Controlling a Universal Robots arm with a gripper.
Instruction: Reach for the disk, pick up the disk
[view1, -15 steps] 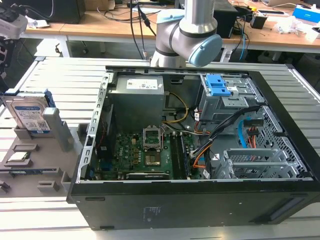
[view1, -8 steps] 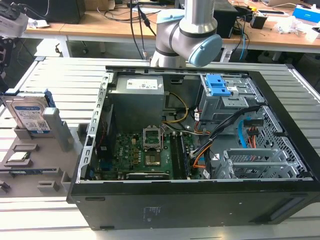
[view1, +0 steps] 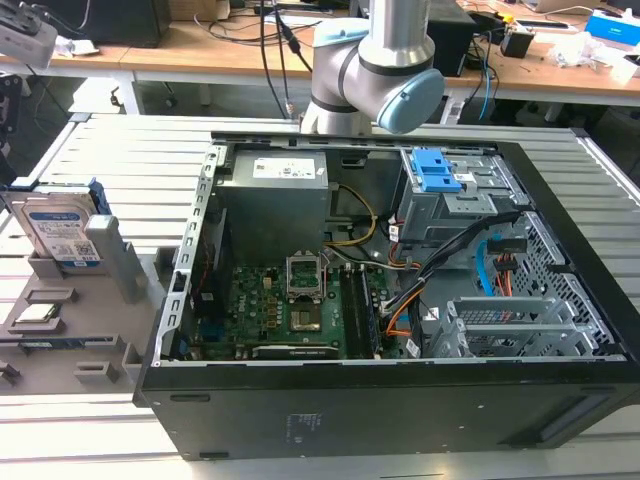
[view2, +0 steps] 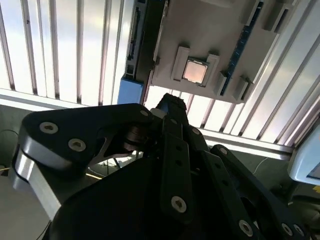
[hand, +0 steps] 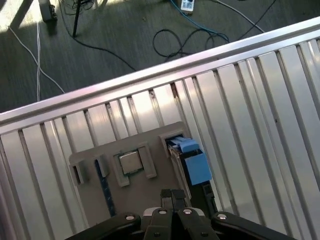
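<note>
The disk (view1: 58, 233) stands on edge in a grey holder (view1: 62, 345) on the slatted table, at the exterior view's left, beside the open computer case. It is a silver drive with a white-and-blue label and a blue bracket. In both wrist views I look down on its thin edge and blue bracket (hand: 196, 167) (view2: 132, 91). My gripper (hand: 172, 195) (view2: 167, 106) hangs well above the holder, shut with nothing in it. Its fingertips lie just to one side of the disk's edge and do not touch it.
A square processor chip (hand: 129, 162) lies in a slot of the holder near the disk. The open black computer case (view1: 400, 300) takes up the middle of the table, with my arm's elbow (view1: 385, 70) behind it. Beyond the table's edge there are floor and cables (hand: 185, 35).
</note>
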